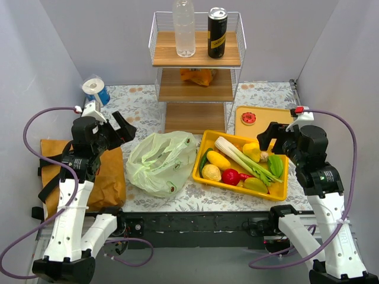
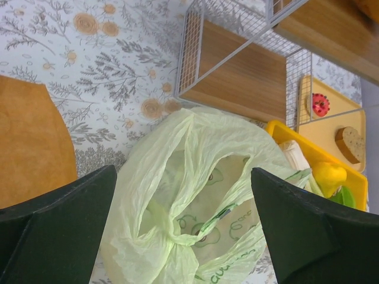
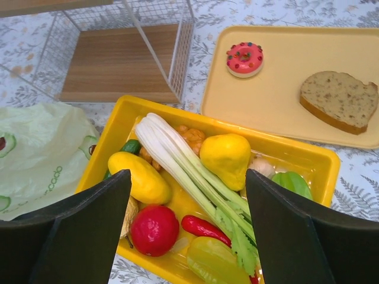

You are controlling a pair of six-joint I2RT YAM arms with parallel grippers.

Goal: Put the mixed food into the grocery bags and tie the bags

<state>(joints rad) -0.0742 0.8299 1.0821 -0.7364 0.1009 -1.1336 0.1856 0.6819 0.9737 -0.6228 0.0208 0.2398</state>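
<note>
The mixed food lies in a yellow tray (image 1: 277,190): a white-green leek (image 1: 243,157), yellow lemon (image 1: 218,160), red tomato (image 1: 231,176), tan potato (image 1: 211,172) and green pepper (image 1: 275,165). The right wrist view shows the leek (image 3: 183,160), lemon (image 3: 139,177) and tomato (image 3: 154,229). The pale-green plastic bag (image 1: 161,163) lies crumpled left of the tray, its mouth showing in the left wrist view (image 2: 201,189). The brown bag (image 1: 106,174) lies flat at the left. My left gripper (image 1: 122,128) is open above the green bag. My right gripper (image 1: 271,137) is open above the tray.
A wire-and-wood shelf (image 1: 197,65) at the back holds a clear bottle (image 1: 184,28) and a black can (image 1: 217,33). A yellow board (image 1: 278,114) behind the tray carries a red-topped donut (image 1: 248,118) and a bread slice (image 3: 337,100). A tape roll (image 1: 96,90) stands back left.
</note>
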